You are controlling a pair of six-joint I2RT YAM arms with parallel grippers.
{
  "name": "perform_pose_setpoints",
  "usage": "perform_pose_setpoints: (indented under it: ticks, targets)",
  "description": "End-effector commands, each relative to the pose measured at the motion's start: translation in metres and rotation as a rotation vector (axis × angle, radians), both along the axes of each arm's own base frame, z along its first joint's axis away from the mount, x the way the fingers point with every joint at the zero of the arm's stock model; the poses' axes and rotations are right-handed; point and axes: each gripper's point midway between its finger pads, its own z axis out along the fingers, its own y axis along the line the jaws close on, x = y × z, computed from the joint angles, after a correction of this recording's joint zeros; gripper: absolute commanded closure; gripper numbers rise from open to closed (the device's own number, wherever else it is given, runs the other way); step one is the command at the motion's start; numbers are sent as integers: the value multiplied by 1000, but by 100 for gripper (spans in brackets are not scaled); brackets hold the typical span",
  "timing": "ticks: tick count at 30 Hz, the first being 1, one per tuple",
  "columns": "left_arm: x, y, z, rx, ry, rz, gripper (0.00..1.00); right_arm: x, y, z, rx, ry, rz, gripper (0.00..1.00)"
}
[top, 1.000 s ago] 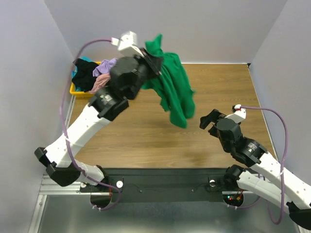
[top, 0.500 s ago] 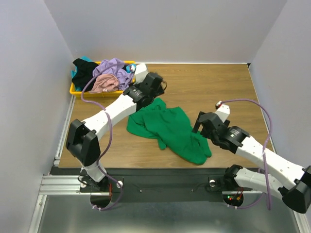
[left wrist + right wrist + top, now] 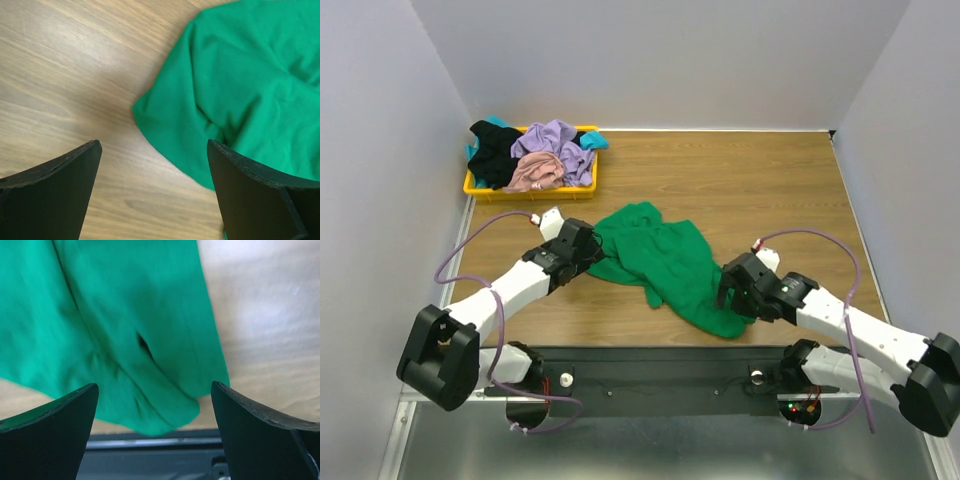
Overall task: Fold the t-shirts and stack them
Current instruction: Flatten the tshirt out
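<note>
T-shirt [image 3: 665,262], green, crumpled (long axis far-left to near-right)

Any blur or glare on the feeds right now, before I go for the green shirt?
Top external: sharp and evenly lit, with only soft shadows on the table. Left wrist: the green t-shirt edge is crisp, with a pale sheen on the wood at upper left. Right wrist: soft, the fabric's folds are smeared, and glare washes out the wood grain at upper right.

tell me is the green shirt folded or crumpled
Crumpled, not folded: the green t-shirt lies in a loose wrinkled heap on the table, edges uneven, no flat layers.
</note>
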Motion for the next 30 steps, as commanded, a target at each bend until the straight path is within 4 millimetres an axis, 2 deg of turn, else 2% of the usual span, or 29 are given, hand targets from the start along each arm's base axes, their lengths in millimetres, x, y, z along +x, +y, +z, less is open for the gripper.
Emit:
perform_pose_setpoints:
  ticks: [1, 4, 5, 7, 8, 10, 11, 13, 14, 15, 16, 17, 18, 19, 20, 21, 22, 24, 25, 26, 27, 28, 30]
  targets:
    - [19, -5, 3, -64, -48, 2, 2, -26, 9, 1, 128, 58, 1, 0]
    - [22, -15, -13, -84, -12, -25, 3, -40, 4, -5, 150, 98, -10, 0]
    - [23, -20, -23, -91, 15, -43, 4, -42, 4, -7, 158, 105, -25, 0]
    - [26, -24, -29, -86, 33, -60, 6, -45, 1, -13, 149, 119, -38, 1]
    - [26, -24, -40, -63, 64, -66, 9, -44, -4, -18, 125, 121, -69, 2]
    - [29, -25, -43, -54, 77, -65, 13, -40, -9, -21, 100, 107, -106, 5]
    - [28, -25, -52, -44, 102, -69, 19, -34, -13, -22, 73, 91, -138, 6]
    - [28, -29, -56, -50, 119, -80, 25, -28, -14, -23, 56, 75, -152, 17]
    - [29, -31, -59, -49, 126, -94, 39, -23, -12, -25, 53, 65, -157, 37]
    - [29, -32, -61, -51, 126, -99, 45, -21, -10, -27, 53, 63, -156, 48]
    - [30, -32, -61, -49, 127, -102, 53, -19, -7, -28, 60, 59, -151, 55]
    - [30, -33, -63, -49, 130, -105, 86, -15, -3, -28, 71, 44, -147, 58]
    - [31, -34, -62, -50, 128, -110, 100, -12, -3, -29, 58, 43, -143, 66]
    - [32, -34, -60, -50, 123, -114, 100, -8, -3, -27, 56, 27, -148, 71]
    - [32, -35, -57, -54, 117, -117, 100, -2, -6, -24, 32, -2, -157, 80]
    - [35, -36, -51, -52, 103, -123, 100, 8, -4, -14, 33, -36, -162, 100]
    - [37, -36, -46, -54, 94, -126, 100, 14, -4, -7, 30, -67, -163, 100]
    - [42, -38, -24, -69, 34, -135, 100, 28, -7, 10, 9, -145, -169, 100]
    - [44, -37, -13, -71, 5, -132, 100, 37, -3, 31, 40, -202, -169, 100]
    - [46, -36, 9, -91, -56, -127, 100, 44, -8, 42, 20, -250, -170, 100]
    - [47, -32, 21, -90, -89, -112, 100, 49, -8, 56, 29, -292, -175, 100]
    - [47, -30, 47, -115, -161, -102, 100, 57, -12, 78, 40, -365, -199, 100]
    - [46, -28, 76, -141, -237, -98, 100, 64, -15, 102, 63, -433, -219, 100]
